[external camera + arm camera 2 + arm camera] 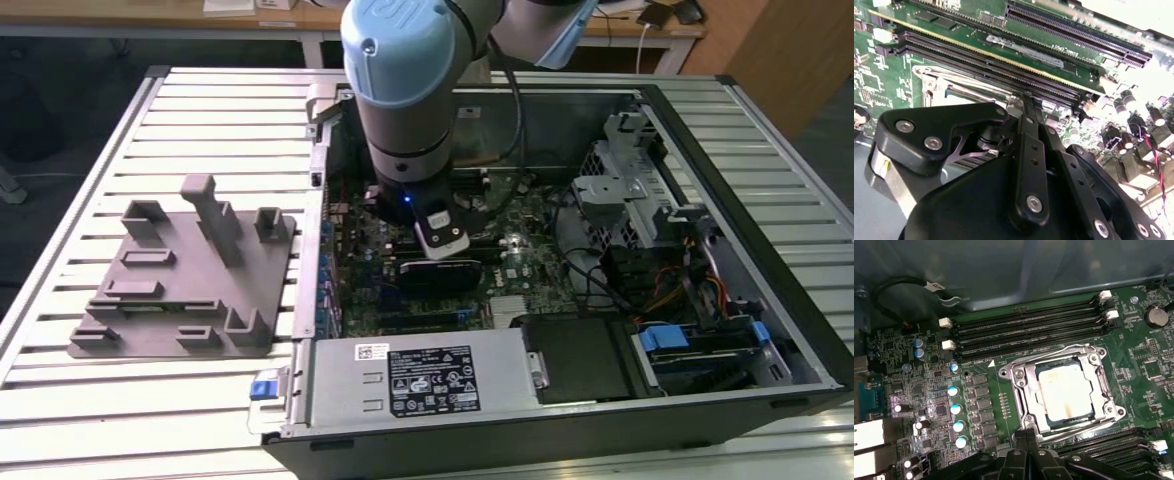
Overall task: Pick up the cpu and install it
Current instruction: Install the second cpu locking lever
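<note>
Exterior view: arm reaches straight down into open metal computer case (747, 330), gripper (445, 262) low over green board; grey plastic fixture (187, 280) at 9 o'clock of the case. Second wrist view: black gripper (1026, 100) fingers together, gripping nothing. First wrist view: shiny square cpu (1063, 391) seated inside steel socket frame (1021, 385), fingertips (1026, 435) at its 7 o'clock edge.
</note>
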